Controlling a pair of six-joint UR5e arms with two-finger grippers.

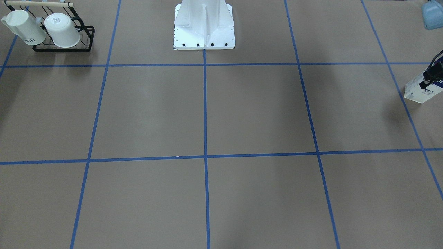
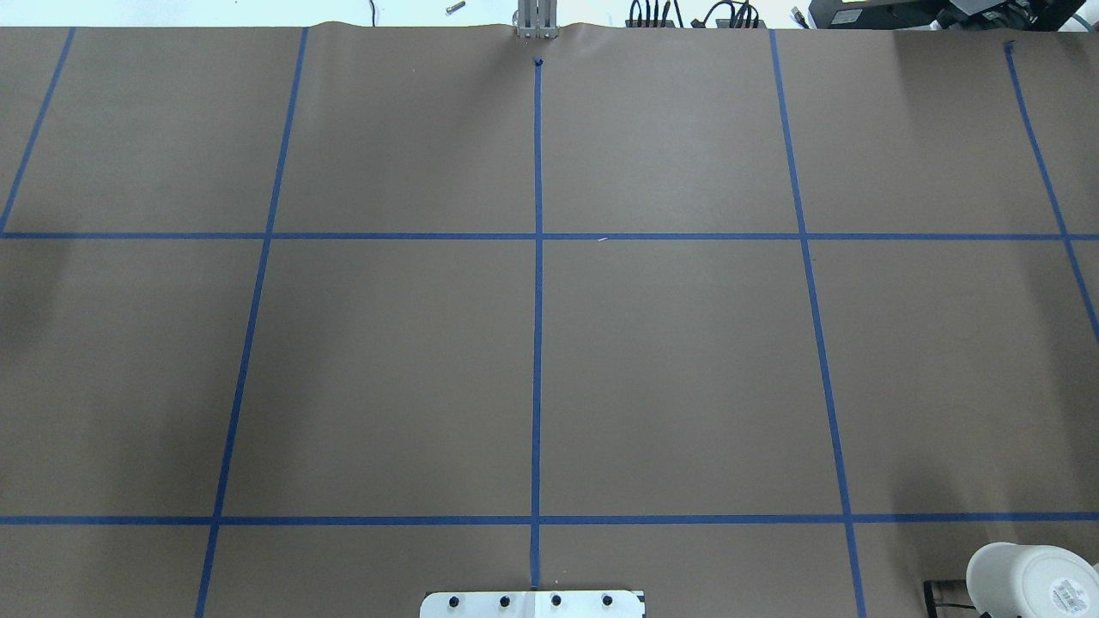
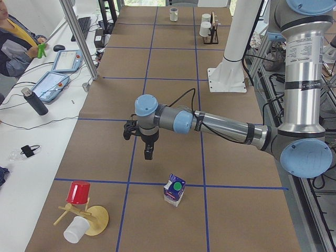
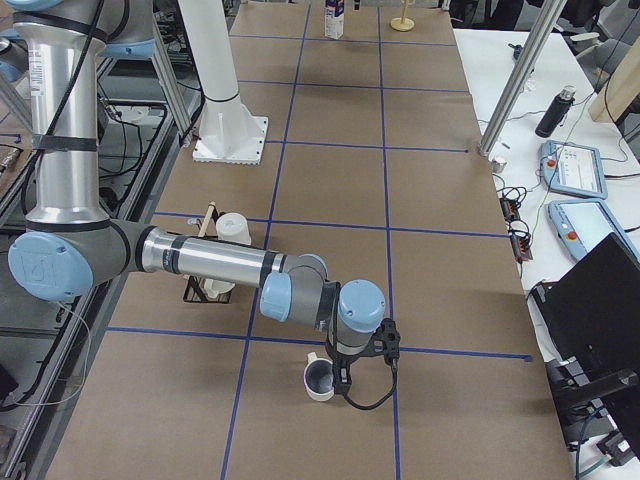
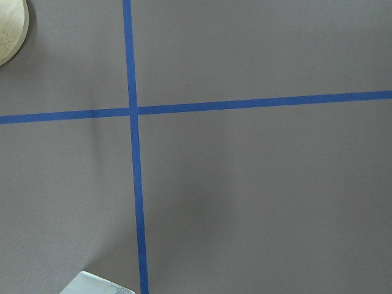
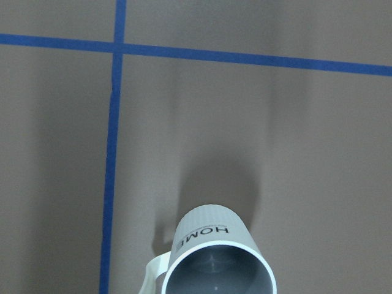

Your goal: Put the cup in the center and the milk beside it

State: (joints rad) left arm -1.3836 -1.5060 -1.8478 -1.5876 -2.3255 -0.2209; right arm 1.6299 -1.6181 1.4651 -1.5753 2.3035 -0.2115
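Milk carton (image 3: 174, 190): upright, green cap on, at the robot's far left.
Left gripper (image 3: 148, 153): hovering near it; finger gap cannot be told.
Mug rack (image 1: 64, 46): two tipped white mugs (image 1: 62, 30).
Cup (image 4: 320, 380): upright, empty, far right.
Right gripper (image 4: 345, 380): just beside it; fingers unclear.
Table (image 2: 687, 386): brown paper, blue tape grid (image 2: 537, 343).

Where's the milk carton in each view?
Front-facing: milk carton at right edge, upper half.
Overhead: not in it.
Exterior left: milk carton bottom centre, green cap showing.
Exterior right: milk carton at top edge, centre.
Left wrist: probably the milk carton, a white corner at bottom edge.
Right wrist: not in it.
Landmark: white robot base, in all four exterior views.
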